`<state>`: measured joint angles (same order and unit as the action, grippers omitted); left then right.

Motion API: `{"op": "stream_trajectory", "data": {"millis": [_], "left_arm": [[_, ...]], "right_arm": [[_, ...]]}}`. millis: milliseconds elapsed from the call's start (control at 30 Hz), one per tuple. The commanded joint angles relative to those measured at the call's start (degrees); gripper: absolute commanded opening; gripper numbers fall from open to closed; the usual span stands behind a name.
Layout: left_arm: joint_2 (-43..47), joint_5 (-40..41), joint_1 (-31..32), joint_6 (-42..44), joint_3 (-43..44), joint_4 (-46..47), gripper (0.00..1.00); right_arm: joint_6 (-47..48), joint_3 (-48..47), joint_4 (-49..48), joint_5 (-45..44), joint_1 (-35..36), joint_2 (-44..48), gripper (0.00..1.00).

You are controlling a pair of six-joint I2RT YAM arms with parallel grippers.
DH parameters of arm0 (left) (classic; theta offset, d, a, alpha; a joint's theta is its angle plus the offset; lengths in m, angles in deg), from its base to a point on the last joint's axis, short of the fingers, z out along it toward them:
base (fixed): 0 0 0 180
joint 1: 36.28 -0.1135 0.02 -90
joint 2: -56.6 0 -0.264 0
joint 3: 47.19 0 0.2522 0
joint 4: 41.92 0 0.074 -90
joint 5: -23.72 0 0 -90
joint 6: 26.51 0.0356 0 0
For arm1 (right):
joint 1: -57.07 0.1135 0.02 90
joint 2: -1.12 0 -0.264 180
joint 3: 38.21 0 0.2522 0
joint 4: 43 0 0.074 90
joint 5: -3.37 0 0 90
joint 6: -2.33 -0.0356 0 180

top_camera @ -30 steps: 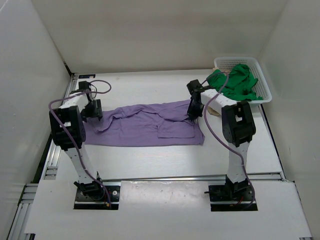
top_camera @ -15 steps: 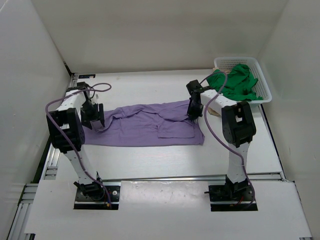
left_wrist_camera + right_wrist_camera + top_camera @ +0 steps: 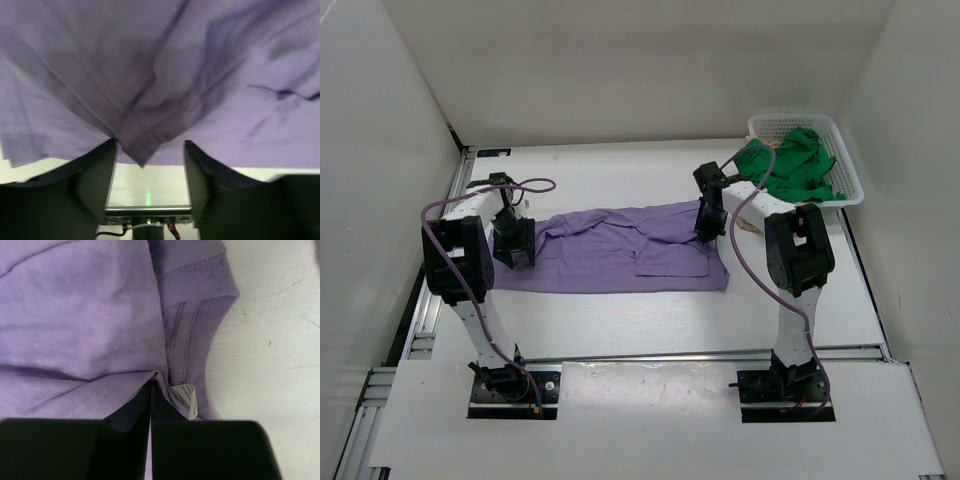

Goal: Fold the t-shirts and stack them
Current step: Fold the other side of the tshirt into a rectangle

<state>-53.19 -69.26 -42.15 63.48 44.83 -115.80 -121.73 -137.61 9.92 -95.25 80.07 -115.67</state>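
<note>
Progress: early, 0 of 3 shirts folded or stacked. The lavender t-shirt (image 3: 610, 250) lies folded lengthwise into a long, wrinkled strip on the desk (image 3: 620, 320), stretched between the 2 claws. Left claw (image 3: 513, 248) is spread, low over the shirt's end. The wrist view shows a bunched point of the hem between its fingers (image 3: 97, 175), not gripped. Right claw (image 3: 709, 222) is pressed together, pinching the shirt edge just beside the collar (image 3: 192, 340), with the label (image 3: 186, 399) right next to its tips. The green t-shirt (image 3: 795, 160) sits crumpled in the white mesh basket (image 3: 850, 185), beyond and outboard of the right claw, untouched. I can't make out the beige shirt for sure. My call: the 1st fold is made, so the rest of the folding and all the stacking is left.
</note>
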Motion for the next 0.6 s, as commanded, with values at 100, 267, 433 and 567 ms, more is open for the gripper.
{"op": "stream_trajectory", "data": {"millis": [100, 267, 433, 567], "left_arm": [[3.01, 4.57, -0.20, 0.01, 0.40, 4.83, 0.47], [2.48, 5.97, 0.33, 0.01, 0.40, 5.45, 0.28], [2.48, 6.50, 0.33, 0.01, 0.40, 5.45, 0.10], [2.48, 8.86, 0.33, 0.01, 4.26, 4.93, 0.10]], "right_arm": [[0.75, 1.45, 1.10, -0.34, 0.37, 3.32, 0.00], [0.75, 1.45, 1.10, -0.34, 0.37, 3.33, 0.00], [0.75, 1.97, 1.10, -0.34, 0.37, 3.85, 0.00], [3.38, -2.58, 2.93, -1.65, 0.37, 3.85, 0.00]]}}
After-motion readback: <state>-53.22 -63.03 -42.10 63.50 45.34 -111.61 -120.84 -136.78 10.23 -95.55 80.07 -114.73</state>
